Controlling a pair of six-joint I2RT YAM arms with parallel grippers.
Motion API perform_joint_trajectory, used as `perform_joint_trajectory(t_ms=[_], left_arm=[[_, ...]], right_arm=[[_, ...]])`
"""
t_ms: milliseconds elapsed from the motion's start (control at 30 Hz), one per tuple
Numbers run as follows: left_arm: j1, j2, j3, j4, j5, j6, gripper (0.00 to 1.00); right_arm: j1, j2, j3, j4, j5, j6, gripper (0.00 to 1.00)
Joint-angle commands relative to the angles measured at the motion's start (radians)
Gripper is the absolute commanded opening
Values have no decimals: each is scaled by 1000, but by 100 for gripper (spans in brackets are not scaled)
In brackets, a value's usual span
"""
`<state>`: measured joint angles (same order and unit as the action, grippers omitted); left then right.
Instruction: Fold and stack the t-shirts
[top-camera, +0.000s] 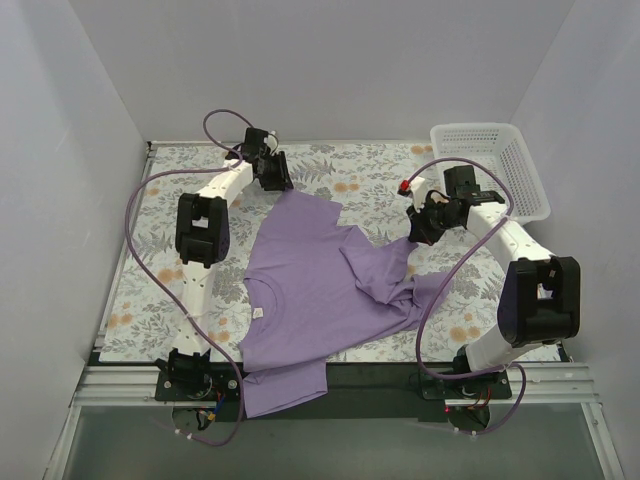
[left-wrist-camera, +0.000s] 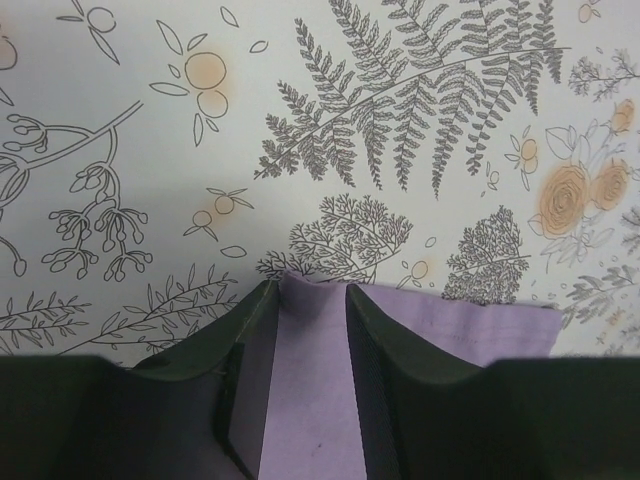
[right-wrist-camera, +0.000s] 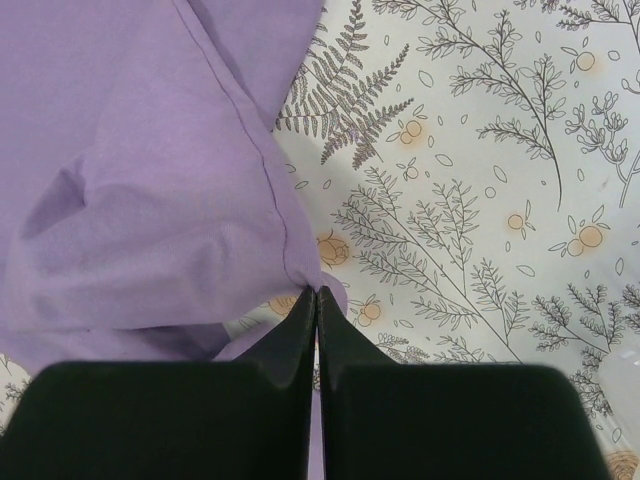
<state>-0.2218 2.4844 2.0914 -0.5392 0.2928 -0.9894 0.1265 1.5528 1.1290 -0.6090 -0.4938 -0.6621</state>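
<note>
A lavender t-shirt (top-camera: 310, 290) lies spread on the floral table, its lower end hanging over the near edge and its right side bunched and folded over. My left gripper (top-camera: 283, 185) is at the shirt's far corner. In the left wrist view its jaws (left-wrist-camera: 308, 290) stand partly apart, with a strip of the shirt's fabric (left-wrist-camera: 310, 400) humped up between the fingers. My right gripper (top-camera: 415, 238) is at the shirt's right side. In the right wrist view it (right-wrist-camera: 317, 292) is shut on a hemmed edge of the t-shirt (right-wrist-camera: 140, 180), which is lifted off the table.
A white lattice basket (top-camera: 495, 165) stands at the back right corner of the floral tablecloth (top-camera: 370, 175). Grey walls close in the left, right and back. Purple cables loop around both arms.
</note>
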Motion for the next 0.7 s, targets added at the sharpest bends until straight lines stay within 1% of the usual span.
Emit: perform_joint_trajectory(t_ms=[0, 33, 67, 133, 167, 300, 400, 433, 467, 500, 533, 567, 600, 633, 667], left_arm=[[-37, 53, 12, -119, -158, 64, 30], [-43, 54, 12, -120, -164, 67, 28], [-45, 54, 12, -123, -170, 70, 20], [-45, 53, 13, -123, -175, 71, 11], [-45, 47, 16, -120, -175, 72, 0], [-45, -18, -8, -76, -149, 69, 0], [-45, -134, -68, -9, -141, 57, 0], [-45, -212, -91, 25, -142, 54, 0], [-45, -258, -118, 44, -150, 52, 0], [-39, -309, -158, 63, -156, 49, 0], [-37, -415, -241, 111, -159, 44, 0], [-34, -476, -299, 140, -170, 37, 0], [-25, -595, -350, 169, -179, 31, 0], [-19, -654, -452, 221, -187, 25, 0], [-13, -714, -499, 249, -198, 9, 0]], right_arm=[[-14, -31, -6, 17, -34, -13, 1], [-14, -31, -6, 15, -34, -11, 1], [-16, -31, -6, 15, -35, -11, 1], [-16, -28, -6, 17, -35, -11, 1], [-18, -30, -8, 15, -35, -13, 1], [-19, -31, -11, 15, -37, -16, 1], [-19, -37, -3, 15, -49, -22, 1], [-18, -37, 5, 12, -49, -22, 1], [-18, -42, 15, 11, -46, -34, 1], [-18, -46, 41, 11, -40, -40, 1], [-19, -49, 64, 0, -29, -45, 1], [-18, -54, 87, -12, -2, -66, 1], [-16, -54, 151, -49, 10, -80, 1], [-16, -54, 185, -67, 32, -93, 1], [-18, -56, 219, -86, 41, -108, 1]])
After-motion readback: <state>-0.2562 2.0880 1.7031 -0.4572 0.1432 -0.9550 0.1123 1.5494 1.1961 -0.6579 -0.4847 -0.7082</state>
